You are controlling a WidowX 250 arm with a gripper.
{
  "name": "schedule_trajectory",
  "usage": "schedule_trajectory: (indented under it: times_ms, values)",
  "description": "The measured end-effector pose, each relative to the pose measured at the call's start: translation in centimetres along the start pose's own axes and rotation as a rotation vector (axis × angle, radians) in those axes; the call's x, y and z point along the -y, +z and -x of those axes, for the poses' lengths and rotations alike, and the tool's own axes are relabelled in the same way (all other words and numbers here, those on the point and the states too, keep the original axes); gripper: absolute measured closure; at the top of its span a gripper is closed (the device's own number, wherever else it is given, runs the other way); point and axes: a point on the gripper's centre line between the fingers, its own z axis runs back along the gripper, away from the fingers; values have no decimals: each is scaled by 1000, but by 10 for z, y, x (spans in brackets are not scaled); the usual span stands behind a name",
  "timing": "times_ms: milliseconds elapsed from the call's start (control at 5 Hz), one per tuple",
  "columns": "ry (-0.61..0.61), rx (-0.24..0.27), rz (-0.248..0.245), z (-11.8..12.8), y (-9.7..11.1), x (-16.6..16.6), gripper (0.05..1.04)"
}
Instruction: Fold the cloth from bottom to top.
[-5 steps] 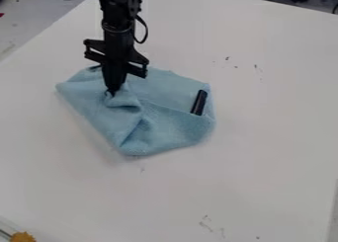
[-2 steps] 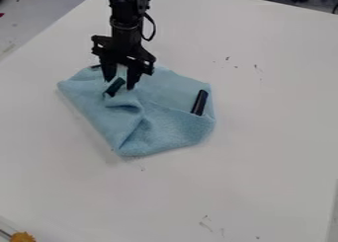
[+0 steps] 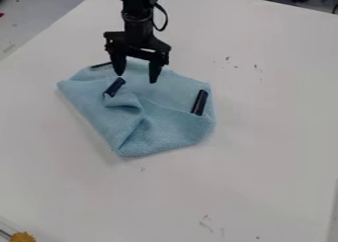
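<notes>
Cloth [image 3: 165, 132], partly folded, inside table edges [image 3: 277, 7], jaws wide over its far side.

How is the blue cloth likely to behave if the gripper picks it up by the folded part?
The blue cloth will probably hang limp, since it already lies in soft creases. It looks thin and likely light for its size. The dark strip near its right edge may make that part a little stiffer.
</notes>
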Motion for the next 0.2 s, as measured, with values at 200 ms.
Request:
schedule_trajectory:
  times_ms: [200]
  values:
    - [-30, 10, 3, -4, 5, 10, 84]
